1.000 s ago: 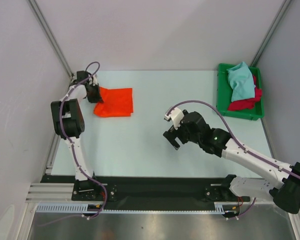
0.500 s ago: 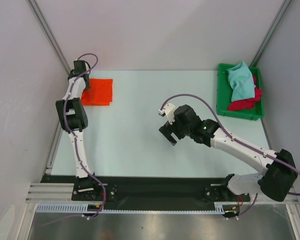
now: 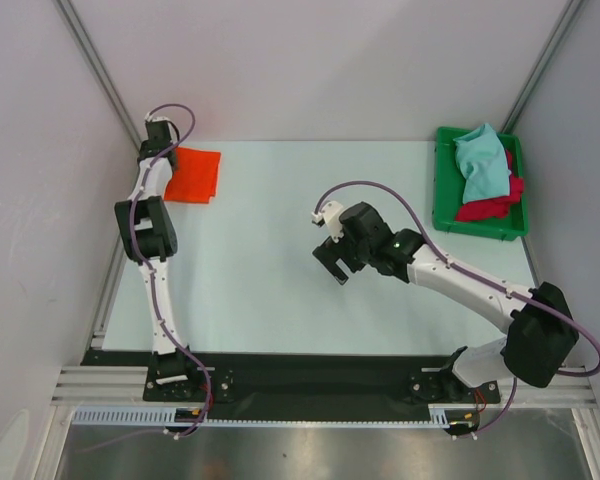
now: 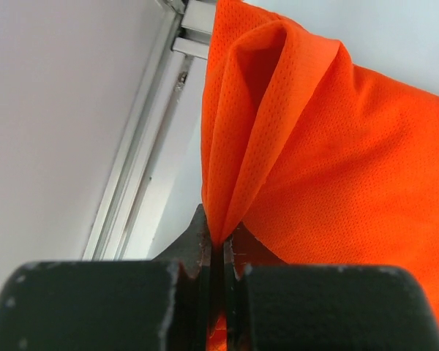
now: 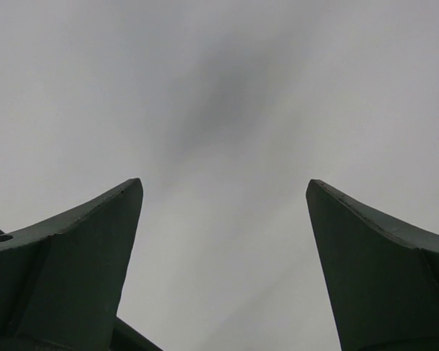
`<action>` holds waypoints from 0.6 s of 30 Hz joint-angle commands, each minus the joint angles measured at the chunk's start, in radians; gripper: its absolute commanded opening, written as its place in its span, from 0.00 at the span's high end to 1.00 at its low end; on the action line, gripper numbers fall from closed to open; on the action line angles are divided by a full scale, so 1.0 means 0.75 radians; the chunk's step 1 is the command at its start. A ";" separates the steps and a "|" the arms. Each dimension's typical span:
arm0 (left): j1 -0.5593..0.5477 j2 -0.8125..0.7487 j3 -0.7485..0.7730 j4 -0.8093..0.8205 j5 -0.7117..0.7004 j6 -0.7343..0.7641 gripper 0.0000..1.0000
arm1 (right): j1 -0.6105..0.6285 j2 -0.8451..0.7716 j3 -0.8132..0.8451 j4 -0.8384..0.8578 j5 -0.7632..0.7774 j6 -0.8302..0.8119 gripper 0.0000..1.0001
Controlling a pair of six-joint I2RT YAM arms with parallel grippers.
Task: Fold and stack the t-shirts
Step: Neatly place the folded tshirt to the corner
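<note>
Two robot arms stand at the near edge of the pale blue-green table [image 3: 280, 300]. The left arm is stretched out long and straight, all the way across the table from the green plastic tray [image 3: 441, 190]. Its left gripper [image 3: 164, 152] meets the edge of the bright orange cloth t-shirt [image 3: 196, 175]. That shirt lies folded flat by the far edge, well apart from the tray. The right arm bends low, and its right gripper [image 3: 330, 268] hangs over bare table between the tray and the orange shirt, nearer to the arm bases than the tray is.

From above you cannot see how the left fingers stand. The left wrist camera shows it: two black fingers [image 4: 197, 252] squeezed tight on a fold of the orange cloth, which rises from the pinch in a soft ridge. Beside it run a silver metal rail [image 4: 143, 168] and a grey wall [image 4: 58, 110]. The right wrist camera shows two dark fingers [image 5: 80, 248] spread wide with nothing between them, only blurry grey.

Only the top view shows the tray. Inside it, the light teal cloth t-shirt [image 3: 480, 165] sits on top of the crimson red cloth t-shirt [image 3: 490, 209].

Count: three t-shirts, one tray, two arms, two grippers.
</note>
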 commanded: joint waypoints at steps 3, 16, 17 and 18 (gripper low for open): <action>0.022 0.041 0.173 0.057 -0.076 -0.076 1.00 | -0.007 0.026 0.075 0.047 -0.003 0.035 0.00; 0.022 0.057 0.200 0.083 -0.068 -0.080 1.00 | 0.007 0.040 0.083 0.061 0.023 0.078 0.00; 0.020 0.057 0.200 0.091 -0.066 -0.078 1.00 | 0.009 0.042 0.083 0.063 0.023 0.080 0.00; 0.022 0.057 0.202 0.095 -0.060 -0.074 1.00 | 0.011 0.044 0.083 0.063 0.025 0.084 0.00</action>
